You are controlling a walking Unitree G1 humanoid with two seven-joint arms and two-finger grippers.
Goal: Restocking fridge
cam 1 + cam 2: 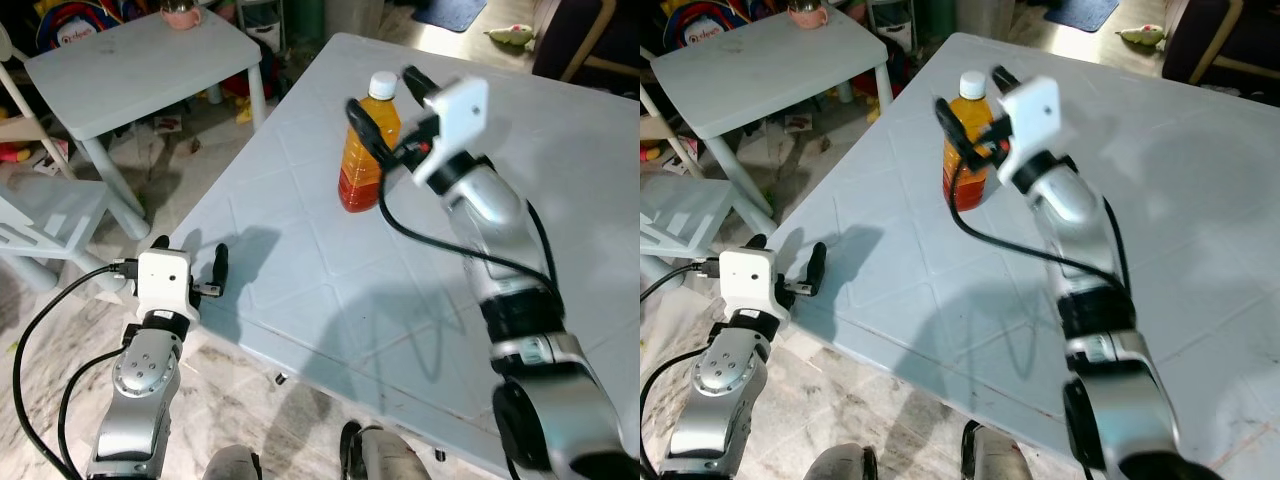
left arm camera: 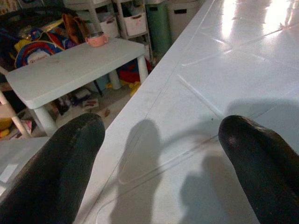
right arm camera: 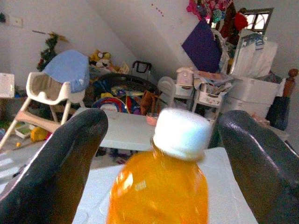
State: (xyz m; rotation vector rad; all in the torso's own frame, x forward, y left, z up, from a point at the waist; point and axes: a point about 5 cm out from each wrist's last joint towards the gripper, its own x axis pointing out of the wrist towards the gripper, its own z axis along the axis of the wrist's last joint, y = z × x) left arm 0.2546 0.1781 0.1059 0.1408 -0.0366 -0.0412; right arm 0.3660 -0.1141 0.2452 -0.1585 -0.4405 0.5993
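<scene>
1. The orange juice bottle (image 1: 367, 150) stands upright on the large white table (image 1: 320, 270), toward its far side and a little left of the middle; it has a white cap (image 3: 181, 133) and a darker red-orange band at its base.
2. The right gripper (image 1: 385, 110) is at the bottle, with its two black fingers spread wide, one on each side of the bottle's upper part.
3. In the right wrist view the fingers (image 3: 60, 154) flank the bottle with a gap on both sides; whether either one touches it cannot be told.
4. A black cable (image 1: 420, 235) loops from the right wrist down along the silver right arm (image 1: 500, 260), which reaches across the table from the near right.
5. The left gripper (image 1: 190, 262) hovers at the near left edge of the table, well apart from the bottle, its fingers (image 2: 56, 163) held wide with nothing between them.
6. The shadows of those fingers fall on the tabletop just beyond them.
7. Left of the large table, on the far side, stands a small white table (image 1: 130, 70) with a pink cup (image 1: 180, 14) at its far edge.
8. Toys and storage bins clutter the floor behind and beneath that small table.
9. A white high chair with a blue cover (image 3: 58, 81) shows in the right wrist view, far in the room.
</scene>
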